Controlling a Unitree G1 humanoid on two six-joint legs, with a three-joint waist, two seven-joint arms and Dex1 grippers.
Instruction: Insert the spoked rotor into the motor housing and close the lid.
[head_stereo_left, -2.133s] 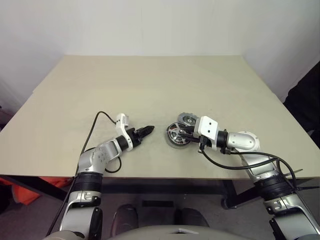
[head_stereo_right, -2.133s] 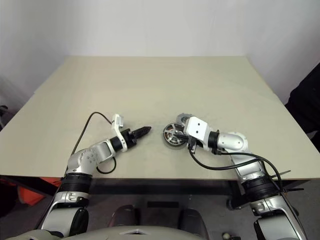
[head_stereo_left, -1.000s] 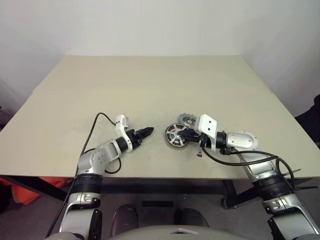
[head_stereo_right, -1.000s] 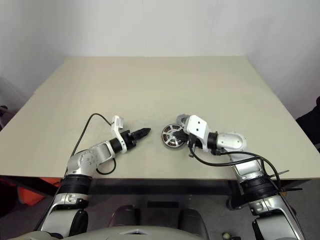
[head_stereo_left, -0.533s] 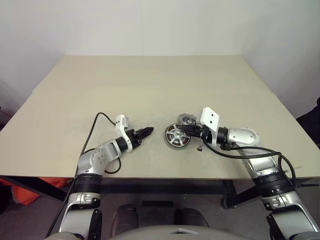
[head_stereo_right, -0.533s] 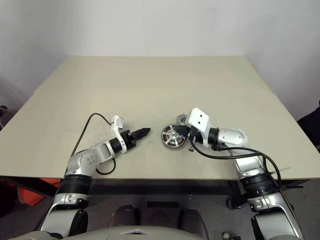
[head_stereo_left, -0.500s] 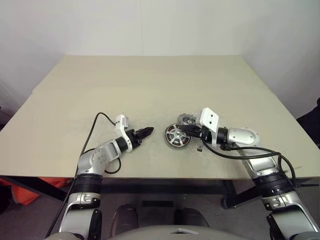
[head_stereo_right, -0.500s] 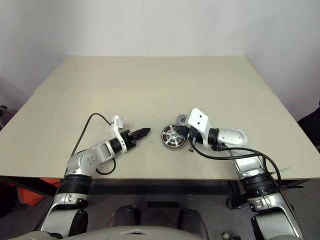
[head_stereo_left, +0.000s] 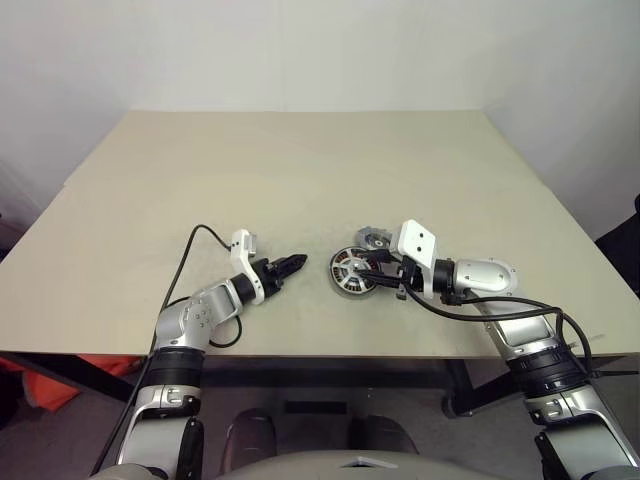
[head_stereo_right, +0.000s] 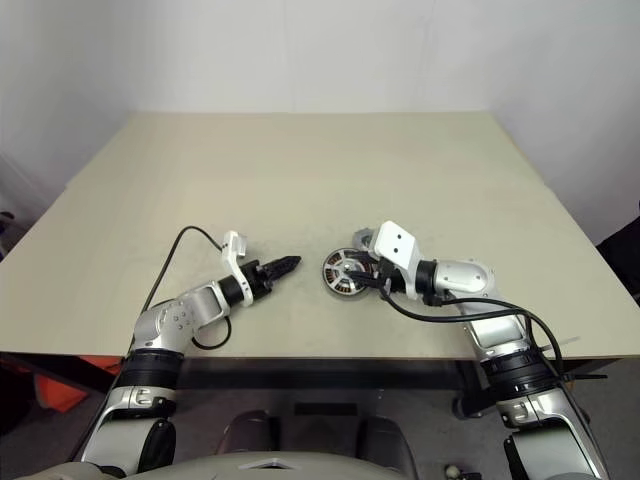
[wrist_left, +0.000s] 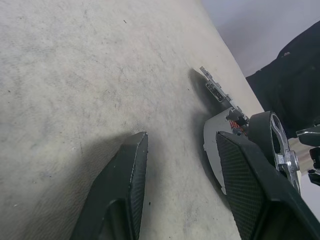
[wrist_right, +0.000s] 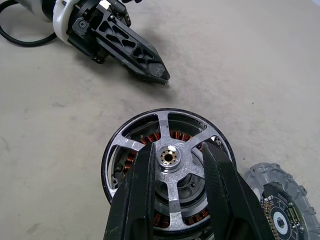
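The spoked rotor sits raised on the motor housing, whose copper windings show through the spokes; in the head views the pair sits at mid-table. My right gripper is open, one finger on each side of the rotor's hub. The grey lid lies on the table just behind the housing. My left gripper rests low over the table a short way left of the housing, open with nothing between its fingers.
The beige table stretches bare behind and to both sides of the parts. A black cable loops from my left wrist. My left gripper's tip is close to the rotor's rim.
My right gripper's fingers have parted over the rotor, which stays raised on the housing. The right wrist has turned slightly. The left arm has not moved.
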